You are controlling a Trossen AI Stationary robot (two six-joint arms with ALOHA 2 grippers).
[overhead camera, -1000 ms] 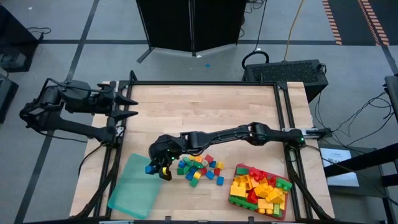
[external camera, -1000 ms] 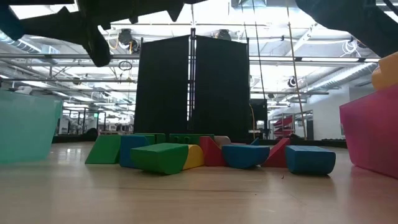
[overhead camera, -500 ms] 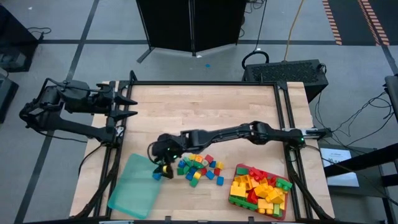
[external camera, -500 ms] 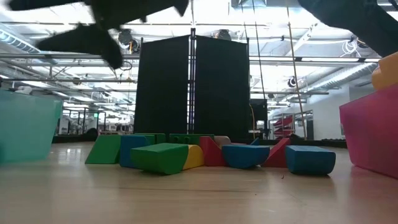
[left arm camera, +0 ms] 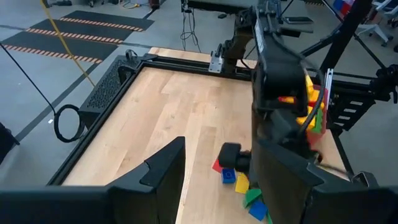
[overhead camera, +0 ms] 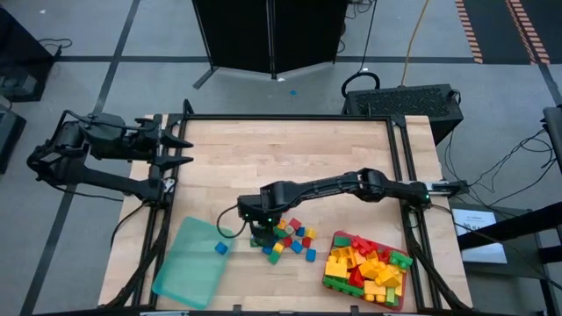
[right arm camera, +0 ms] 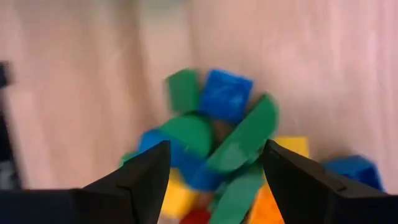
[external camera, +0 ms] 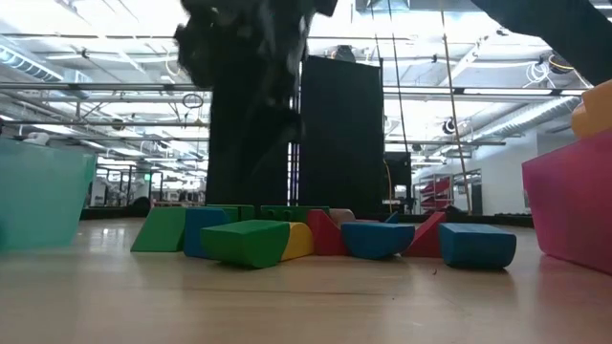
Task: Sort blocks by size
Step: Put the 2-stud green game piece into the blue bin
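The blocks [overhead camera: 285, 239] are smooth or studded, in red, yellow, green and blue; small ones lie heaped mid-table, and one blue cube [overhead camera: 220, 248] sits on the translucent teal tray [overhead camera: 189, 268]. Larger oblong bricks fill the flat red tray [overhead camera: 327, 279]. The right gripper [overhead camera: 261, 230] hangs over the heap, fingers spread and apparently empty, though its wrist view is blurred. The left gripper [overhead camera: 182, 150] waits part-open, empty, high over the pale wooden table's [overhead camera: 290, 154] left edge. A grey floor with cables surrounds it.
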